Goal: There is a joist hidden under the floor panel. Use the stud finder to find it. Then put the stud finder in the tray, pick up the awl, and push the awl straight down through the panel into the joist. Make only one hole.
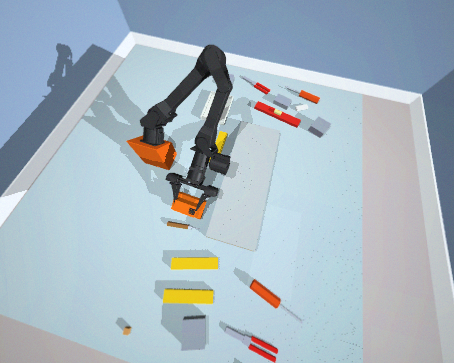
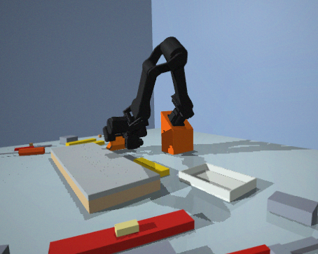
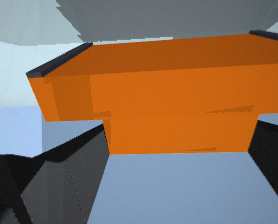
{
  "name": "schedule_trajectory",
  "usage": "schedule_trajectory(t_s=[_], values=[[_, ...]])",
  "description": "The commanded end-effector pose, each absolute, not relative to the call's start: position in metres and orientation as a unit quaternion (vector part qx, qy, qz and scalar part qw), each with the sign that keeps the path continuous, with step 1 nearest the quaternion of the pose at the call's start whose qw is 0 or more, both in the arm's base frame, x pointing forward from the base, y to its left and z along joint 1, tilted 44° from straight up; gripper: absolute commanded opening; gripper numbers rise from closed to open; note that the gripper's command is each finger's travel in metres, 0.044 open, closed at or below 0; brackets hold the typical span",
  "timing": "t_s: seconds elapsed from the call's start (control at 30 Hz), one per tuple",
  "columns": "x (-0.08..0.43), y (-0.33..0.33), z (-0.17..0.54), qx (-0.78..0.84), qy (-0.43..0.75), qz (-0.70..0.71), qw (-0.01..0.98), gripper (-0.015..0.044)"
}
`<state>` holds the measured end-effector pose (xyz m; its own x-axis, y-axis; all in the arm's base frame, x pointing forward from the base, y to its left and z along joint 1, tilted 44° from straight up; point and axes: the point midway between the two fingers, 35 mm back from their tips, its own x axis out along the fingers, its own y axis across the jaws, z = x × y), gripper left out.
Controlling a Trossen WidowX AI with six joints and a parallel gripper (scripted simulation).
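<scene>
"One orange stud finder [image 1: 185,207] [image 2: 118,143] [image 3: 175,92]: where?"

"Left of the grey panel [image 1: 250,191] [image 2: 105,169] from above, near its edge; the gripper's [image 1: 191,204] [image 2: 127,144] [image 3: 180,137] fingers, set wide, clamp its narrower part."
</scene>
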<state>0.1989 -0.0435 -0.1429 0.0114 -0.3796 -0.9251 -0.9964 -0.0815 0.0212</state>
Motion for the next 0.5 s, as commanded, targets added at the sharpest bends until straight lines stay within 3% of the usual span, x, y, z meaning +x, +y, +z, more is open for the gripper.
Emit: schedule_trajectory(t_s=[0.0,0.27,0.33,0.47], values=[[0.1988,-0.0435,-0.1429,-0.607,0.567,0.416,0.371,0.0378],[0.1988,-0.0435,-0.1429,-0.607,0.567,0.416,0.371,0.0378],[0.1989,-0.0435,-0.1429,-0.607,0.567,0.416,0.371,0.0431],[0.1989,-0.0435,-0.1429,-0.607,0.567,0.416,0.371,0.0440]])
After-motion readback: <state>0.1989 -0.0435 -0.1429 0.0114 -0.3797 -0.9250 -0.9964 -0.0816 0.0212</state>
